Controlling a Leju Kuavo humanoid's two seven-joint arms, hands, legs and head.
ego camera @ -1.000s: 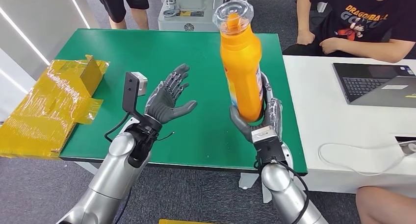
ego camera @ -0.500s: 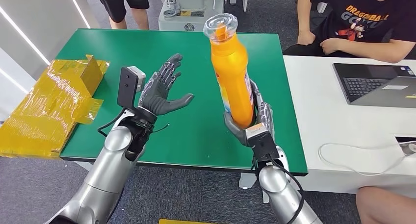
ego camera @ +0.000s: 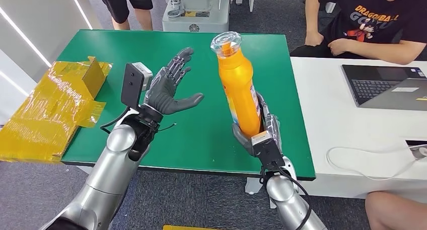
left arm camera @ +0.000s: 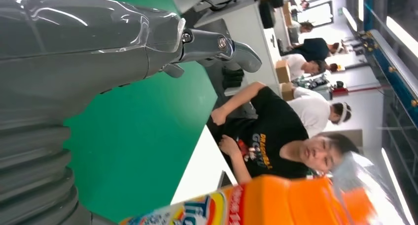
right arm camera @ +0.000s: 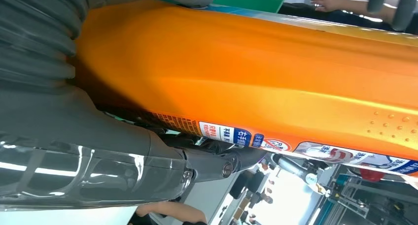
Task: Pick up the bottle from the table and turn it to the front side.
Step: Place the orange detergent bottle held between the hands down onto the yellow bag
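The orange bottle point(ego camera: 239, 86) stands nearly upright in the air above the green bench point(ego camera: 126, 54), its long axis running bottom to top with the clear cap point(ego camera: 226, 43) leaning slightly toward 11 o'clock. Its base sits in the right hand point(ego camera: 259, 132), whose fingers wrap the lower body. A label strip runs down the bottle's right edge in the head view; in the right wrist view the strip shows small blue and white boxes with Chinese characters and a round red prohibition sign, too small to read. In the left wrist view a colourful logo on the bottle begins with "Ti". Whatever is inside cannot be told through the opaque orange wall.

The left hand point(ego camera: 168, 89) is raised at 9 o'clock from the bottle, palm away from the head camera, fingers spread apart and holding nothing, well apart from the bottle.

A person point(ego camera: 375, 23) at 2 o'clock wears a black shirt printed "DRAGONBALL". A laptop point(ego camera: 385, 86) lies on the white bench point(ego camera: 342, 134) at 3 o'clock. A yellow taped box point(ego camera: 50, 109) sits at 9 o'clock, over the green bench's edge.
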